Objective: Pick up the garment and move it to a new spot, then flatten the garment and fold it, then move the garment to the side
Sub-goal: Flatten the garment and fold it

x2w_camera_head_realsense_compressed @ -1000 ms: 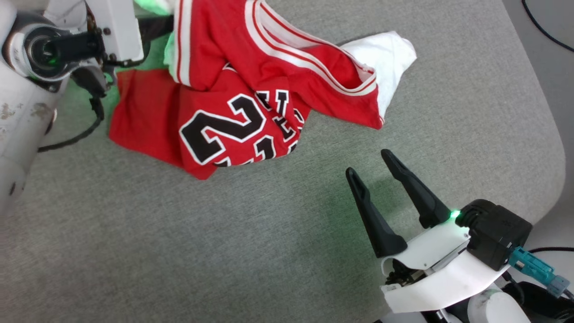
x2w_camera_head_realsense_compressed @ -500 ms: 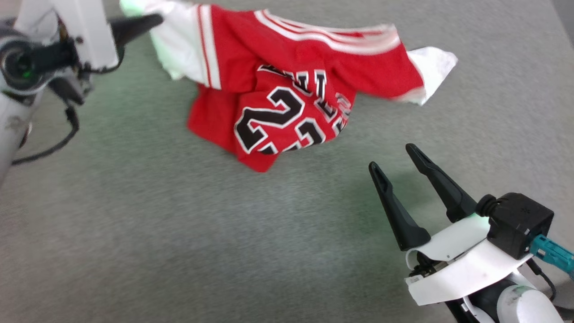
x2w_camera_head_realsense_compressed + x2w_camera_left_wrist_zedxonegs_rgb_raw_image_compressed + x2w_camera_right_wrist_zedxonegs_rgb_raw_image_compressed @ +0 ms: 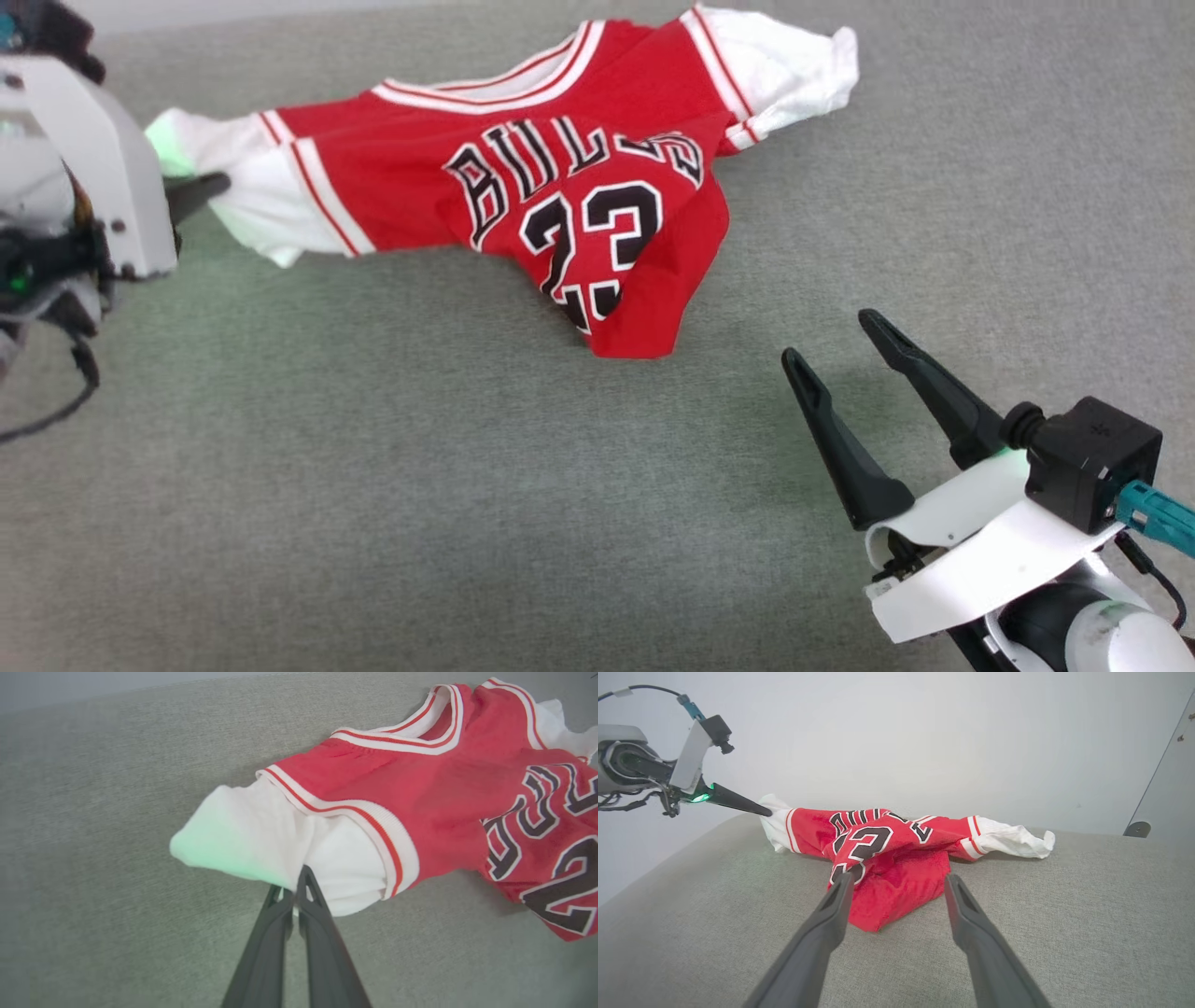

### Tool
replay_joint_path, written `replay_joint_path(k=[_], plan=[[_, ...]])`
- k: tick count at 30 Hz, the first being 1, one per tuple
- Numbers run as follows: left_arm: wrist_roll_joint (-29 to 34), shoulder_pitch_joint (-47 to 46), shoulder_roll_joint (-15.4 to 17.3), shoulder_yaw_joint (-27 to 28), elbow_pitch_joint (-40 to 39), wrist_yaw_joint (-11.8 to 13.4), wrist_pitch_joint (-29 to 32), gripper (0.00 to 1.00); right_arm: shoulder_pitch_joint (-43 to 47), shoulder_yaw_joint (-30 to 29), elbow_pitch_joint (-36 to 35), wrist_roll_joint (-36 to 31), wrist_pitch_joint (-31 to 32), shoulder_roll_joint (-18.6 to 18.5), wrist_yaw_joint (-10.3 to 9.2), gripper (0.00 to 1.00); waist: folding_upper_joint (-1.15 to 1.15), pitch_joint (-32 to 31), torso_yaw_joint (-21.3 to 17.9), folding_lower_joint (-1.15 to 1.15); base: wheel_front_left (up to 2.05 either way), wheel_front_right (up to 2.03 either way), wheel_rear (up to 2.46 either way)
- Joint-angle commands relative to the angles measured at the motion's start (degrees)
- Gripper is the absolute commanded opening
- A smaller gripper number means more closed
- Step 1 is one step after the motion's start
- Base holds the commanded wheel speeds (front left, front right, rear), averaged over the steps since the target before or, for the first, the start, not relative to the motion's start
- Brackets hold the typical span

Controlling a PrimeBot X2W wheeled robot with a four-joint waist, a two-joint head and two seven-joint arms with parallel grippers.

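A bright red jersey-style garment with white sleeves lies crumpled across the far part of a grey fabric-covered surface. Its chest faces up, showing black, white-outlined lettering above the numerals, and red-and-white striped trim runs round the neckline and armholes. The lower part of the shirt is bunched and folded to a point on the near side. At the left edge of the head view, the left gripper has its two dark fingers pressed together on the nearest white sleeve. The left wrist view shows the fingertips pinching that sleeve's cloth, whose end is tinted green by a light on the arm. The other white sleeve lies slack on the surface at the far right. The right gripper sits at the lower right, its fingers spread wide apart with nothing between them, pointing toward the garment's folded lower corner, near it but apart from it. In the right wrist view the shirt lies ahead of those spread fingers, with a pale wall behind.
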Motion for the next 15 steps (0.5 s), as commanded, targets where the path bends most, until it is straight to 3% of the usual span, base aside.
replay_joint_path(k=[1,9,10,11,12,13,15], plan=[[0.7,1.2,0.3,-0.6,0.4,0.0,-1.0,0.0,0.4,-0.4,-0.3,-0.1,0.2,-0.2,-0.04,1.0,0.0,-0.8,0.8,0.0,0.0,0.0,0.0],[1.5,3.0,-0.2,-3.0,2.7,0.0,-7.2,0.0,1.6,-1.3,-1.3,-1.3,1.4,0.0,-0.04,1.0,0.0,0.5,-0.5,0.0,0.0,0.0,0.0],[1.5,3.2,-0.3,-3.3,3.0,0.0,-7.7,0.15,1.6,-1.4,-1.4,-1.3,1.3,-0.1,-0.04,1.0,0.0,0.5,-0.5,0.0,0.0,0.0,0.0],[1.5,3.3,-0.4,-3.6,3.3,0.0,-8.2,0.46,1.7,-1.5,-1.5,-1.3,1.4,-0.1,-0.04,1.0,0.0,0.5,-0.6,0.0,0.0,0.0,0.0],[1.5,3.3,-0.6,-3.8,3.6,0.0,-8.8,0.94,1.8,-1.6,-1.4,-1.3,1.5,-0.2,-0.04,1.0,0.0,0.4,-0.5,0.0,0.0,0.0,0.0],[1.4,3.5,-0.8,-4.1,3.8,0.0,-9.3,1.0,1.9,-1.8,-1.3,-1.2,1.7,-0.3,-0.04,1.0,0.0,0.2,-0.4,0.0,0.0,0.0,0.0],[1.4,3.7,-1.0,-4.6,3.8,0.0,-10.9,1.0,1.7,-2.0,-1.0,-1.3,2.1,-0.7,-0.04,1.0,0.0,-0.2,0.0,0.0,0.0,0.0,0.0]])
